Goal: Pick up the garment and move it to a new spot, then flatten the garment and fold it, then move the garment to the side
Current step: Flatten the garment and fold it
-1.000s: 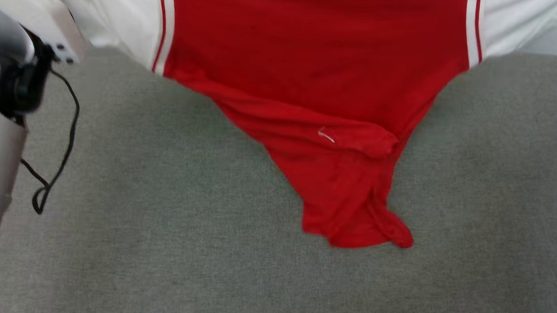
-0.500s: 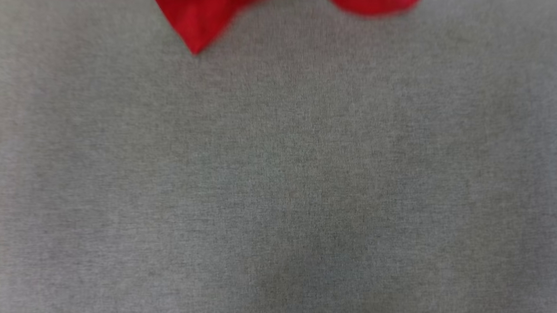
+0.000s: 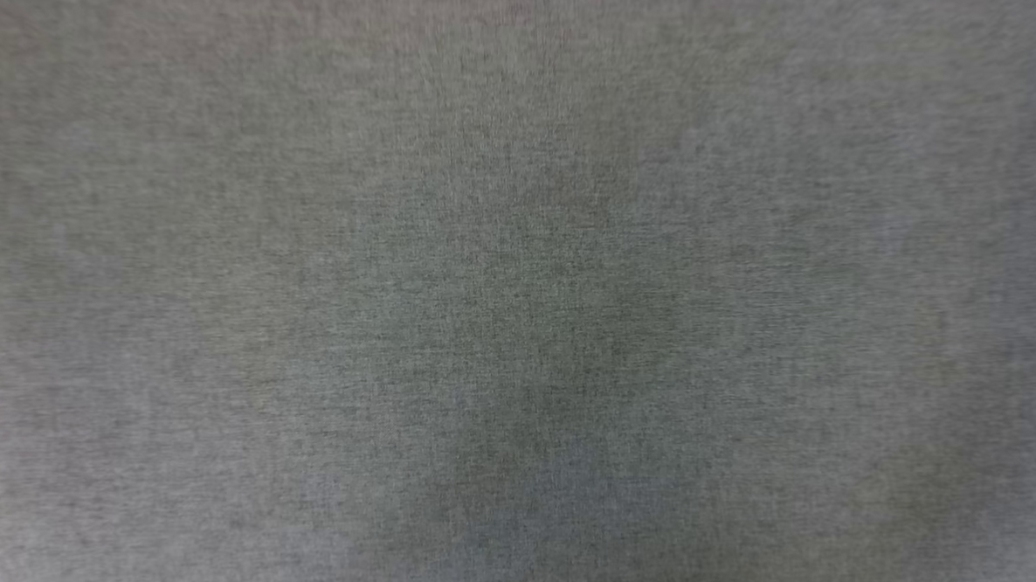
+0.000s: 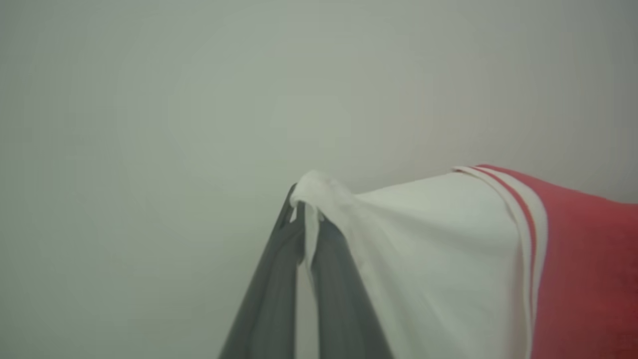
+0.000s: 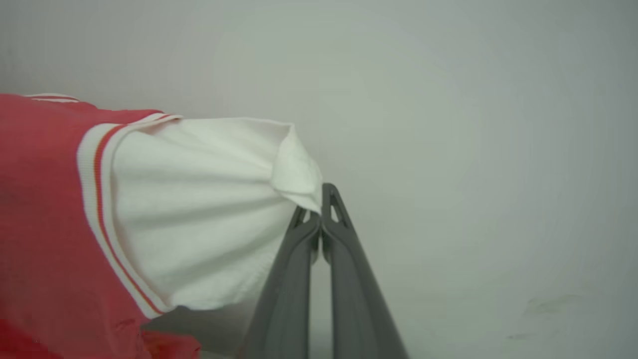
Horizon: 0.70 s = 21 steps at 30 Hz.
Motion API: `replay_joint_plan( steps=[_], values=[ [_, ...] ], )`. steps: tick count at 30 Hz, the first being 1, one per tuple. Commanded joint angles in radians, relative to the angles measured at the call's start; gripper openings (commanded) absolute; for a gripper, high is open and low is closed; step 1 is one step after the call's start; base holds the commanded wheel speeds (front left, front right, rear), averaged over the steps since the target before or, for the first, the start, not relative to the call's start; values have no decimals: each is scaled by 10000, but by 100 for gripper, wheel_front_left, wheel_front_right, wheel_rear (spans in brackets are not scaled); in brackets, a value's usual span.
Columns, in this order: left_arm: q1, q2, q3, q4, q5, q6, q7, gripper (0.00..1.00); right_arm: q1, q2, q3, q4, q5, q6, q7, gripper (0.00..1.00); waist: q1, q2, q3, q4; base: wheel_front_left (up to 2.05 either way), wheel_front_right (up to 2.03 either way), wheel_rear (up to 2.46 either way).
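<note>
Garment (image 4: pixel 438 259) stretches between left pincer (image 4: pixel 303 209) and right pincer (image 5: pixel 317 209), both clamped on it.

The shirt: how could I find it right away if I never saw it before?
Against the plain pale backdrop, the left end effector and the right end effector each pinch a white sleeve of the shirt. Nothing else is red, and it has striped trim beside the sleeves.

L gripper (image 4: pixel 303 219) fingers (image 4: pixel 271 304) pinch garment (image 4: pixel 438 259) white sleeve tip; red body w/ striped trim at right.
</note>
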Motion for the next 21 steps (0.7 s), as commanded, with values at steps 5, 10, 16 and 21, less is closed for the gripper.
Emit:
replay_joint_plan(
  steps=[5, 10, 16, 21],
  values=[
    [369, -135, -44, 719, -190, -318, -462, 0, 296, 74, 359, 708, 303, -14, -585, 0, -2, 0, 368, 17, 0, 0, 0],
    [1495, -244, -2, 997, -465, -500, -765, 0, 1288, -5, 771, 937, 608, -14, -915, 0, -2, 0, -134, 114, 0, 0, 0],
    [3971, -354, 582, 340, -910, -581, -911, 0, 3758, -248, 1128, 133, 1236, -14, -951, 0, -2, 0, -1306, 284, 0, 0, 0],
    [7276, -650, 1591, -1263, -978, -226, -920, 0, 6832, -294, 791, -1445, 1547, -14, -444, 0, -2, 0, -2592, 420, 0, 0, 0]
  ],
)
